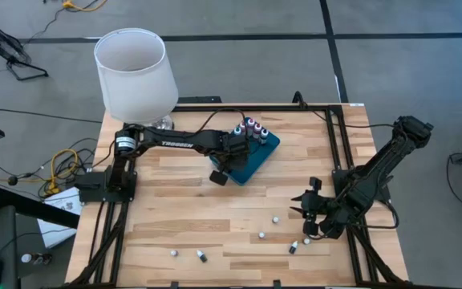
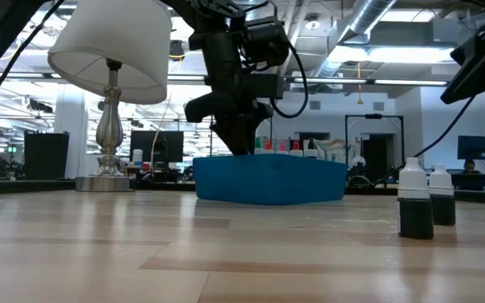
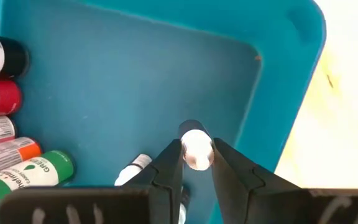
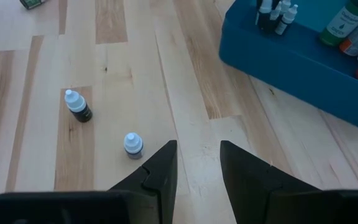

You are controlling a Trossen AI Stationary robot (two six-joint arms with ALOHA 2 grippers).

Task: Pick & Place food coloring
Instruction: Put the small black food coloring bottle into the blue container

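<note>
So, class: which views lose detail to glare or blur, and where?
Left wrist view: table beside the tray washed out white, held bottle's cap glaring. Low view: near tabletop soft, bright ceiling lights behind the lamp.

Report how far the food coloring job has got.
Partly done: a few small bottles already stand in the teal tray. In hand: the left gripper is over the tray, shut on a white-capped bottle. Left: several bottles still scattered on the table near the empty, open right gripper.
</note>
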